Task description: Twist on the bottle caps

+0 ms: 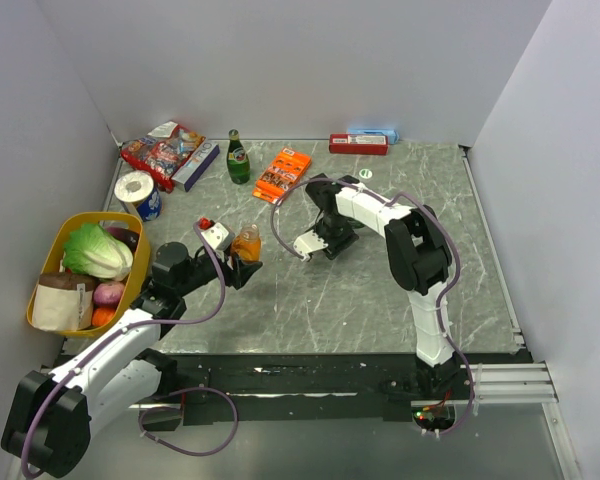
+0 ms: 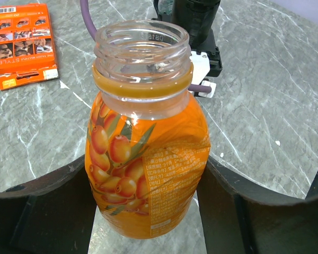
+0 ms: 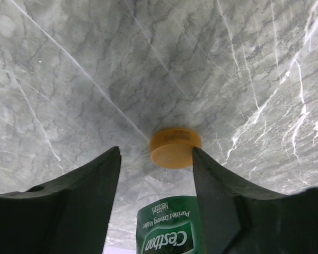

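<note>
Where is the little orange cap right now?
In the right wrist view, the orange cap lies flat on the marble table, just beyond the open fingertips of the right gripper, untouched.

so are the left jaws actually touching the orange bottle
Touching. The left wrist view shows the left jaws pressed against both sides of the orange bottle, with no gap on either side.
</note>
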